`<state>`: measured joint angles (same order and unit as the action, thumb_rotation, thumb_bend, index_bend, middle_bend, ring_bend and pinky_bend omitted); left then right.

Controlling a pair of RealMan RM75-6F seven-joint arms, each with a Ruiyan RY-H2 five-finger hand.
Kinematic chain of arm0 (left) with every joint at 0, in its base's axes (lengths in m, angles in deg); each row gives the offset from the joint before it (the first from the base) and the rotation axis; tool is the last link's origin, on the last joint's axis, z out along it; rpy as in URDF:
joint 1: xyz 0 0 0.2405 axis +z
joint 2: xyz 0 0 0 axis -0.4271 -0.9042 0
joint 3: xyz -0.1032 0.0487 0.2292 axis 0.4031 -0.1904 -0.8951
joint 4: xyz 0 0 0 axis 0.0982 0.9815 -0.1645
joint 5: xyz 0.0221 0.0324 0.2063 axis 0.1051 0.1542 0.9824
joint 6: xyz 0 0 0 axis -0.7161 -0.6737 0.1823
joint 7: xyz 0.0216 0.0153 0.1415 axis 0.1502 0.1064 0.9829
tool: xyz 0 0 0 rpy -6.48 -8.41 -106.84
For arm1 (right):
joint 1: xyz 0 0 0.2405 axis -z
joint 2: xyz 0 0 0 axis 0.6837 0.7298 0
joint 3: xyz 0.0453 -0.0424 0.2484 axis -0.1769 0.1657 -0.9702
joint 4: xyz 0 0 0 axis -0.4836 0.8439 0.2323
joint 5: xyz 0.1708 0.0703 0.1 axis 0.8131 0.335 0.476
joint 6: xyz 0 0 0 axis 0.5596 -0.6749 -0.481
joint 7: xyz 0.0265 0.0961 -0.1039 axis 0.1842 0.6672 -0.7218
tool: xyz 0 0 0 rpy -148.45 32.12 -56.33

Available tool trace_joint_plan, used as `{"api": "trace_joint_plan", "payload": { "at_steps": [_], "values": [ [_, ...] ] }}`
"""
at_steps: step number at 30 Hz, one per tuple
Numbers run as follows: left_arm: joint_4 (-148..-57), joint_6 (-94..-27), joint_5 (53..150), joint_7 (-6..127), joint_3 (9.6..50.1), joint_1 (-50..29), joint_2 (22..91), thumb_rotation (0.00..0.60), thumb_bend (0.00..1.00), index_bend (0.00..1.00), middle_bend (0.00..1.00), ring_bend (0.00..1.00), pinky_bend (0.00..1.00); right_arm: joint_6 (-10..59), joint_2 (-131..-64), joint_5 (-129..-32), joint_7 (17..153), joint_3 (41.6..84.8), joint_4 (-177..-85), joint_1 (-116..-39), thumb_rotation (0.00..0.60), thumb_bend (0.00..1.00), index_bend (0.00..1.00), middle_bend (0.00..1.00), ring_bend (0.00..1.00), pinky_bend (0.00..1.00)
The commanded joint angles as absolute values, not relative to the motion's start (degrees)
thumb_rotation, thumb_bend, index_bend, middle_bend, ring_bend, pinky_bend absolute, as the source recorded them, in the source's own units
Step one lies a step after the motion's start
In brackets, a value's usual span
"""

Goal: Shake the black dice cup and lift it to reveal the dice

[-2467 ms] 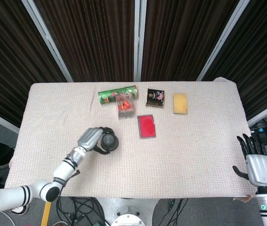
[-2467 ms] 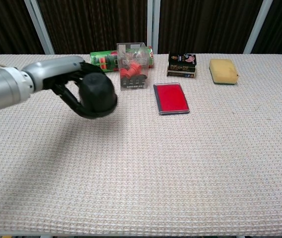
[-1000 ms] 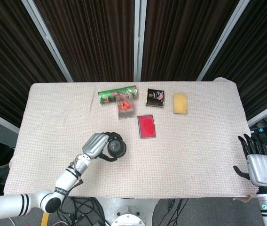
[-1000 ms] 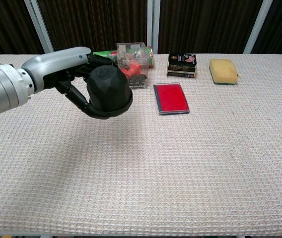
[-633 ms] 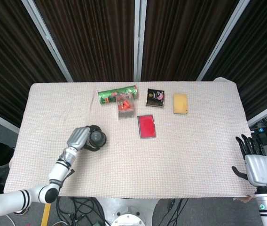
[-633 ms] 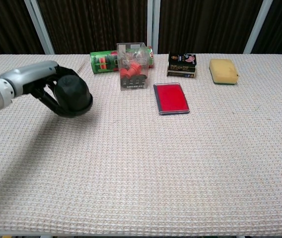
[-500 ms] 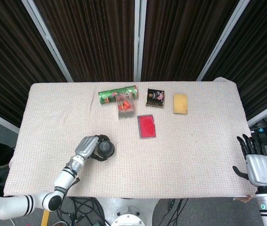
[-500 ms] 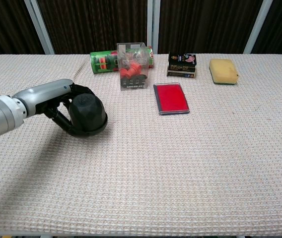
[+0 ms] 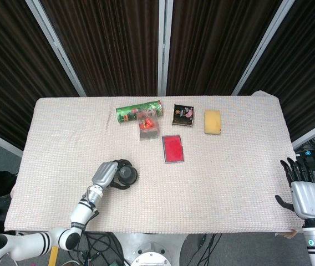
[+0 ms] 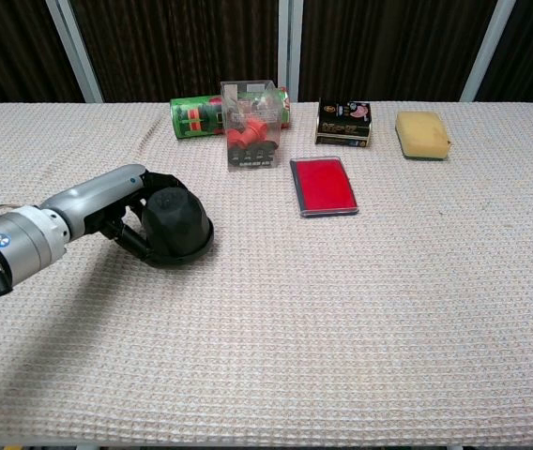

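Left hand (image 10: 126, 214): fingers wrapped round the black dice cup (image 10: 176, 228), at table's (image 10: 360, 309) eight o'clock.
Right hand (image 9: 306, 198): fingers spread, empty.

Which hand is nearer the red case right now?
Left. The left hand grips the black dice cup just left of the red case; the right hand hangs off the table's far right edge.

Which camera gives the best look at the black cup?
The chest view: the cup appears large and side-on, mouth down on the cloth, with the left hand wrapped around it. The head view shows the cup small, from above, only its rounded top.
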<state>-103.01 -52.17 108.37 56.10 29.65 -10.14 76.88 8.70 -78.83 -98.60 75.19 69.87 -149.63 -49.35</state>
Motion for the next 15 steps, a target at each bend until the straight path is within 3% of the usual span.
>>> {"api": "trace_joint_plan", "payload": {
  "at_steps": [1,15],
  "values": [
    [-101.6,-52.4,109.3,55.2,29.8,-10.0,77.7,0.6,0.25,0.48,0.53,0.34,0.4,8.8,-78.9,-98.5,75.2,69.9,-149.6,-49.3,0.6,0.1,0.0,0.02,0.0,0.0],
    [-96.2,-52.4,113.2,52.3,29.1,-9.8,79.4,0.6,0.13,0.37,0.36,0.17,0.36,8.9,-78.9,-98.3,75.5,69.8,-149.5,-49.4,0.6,0.1,0.0,0.03,0.0,0.0]
  ]
}}
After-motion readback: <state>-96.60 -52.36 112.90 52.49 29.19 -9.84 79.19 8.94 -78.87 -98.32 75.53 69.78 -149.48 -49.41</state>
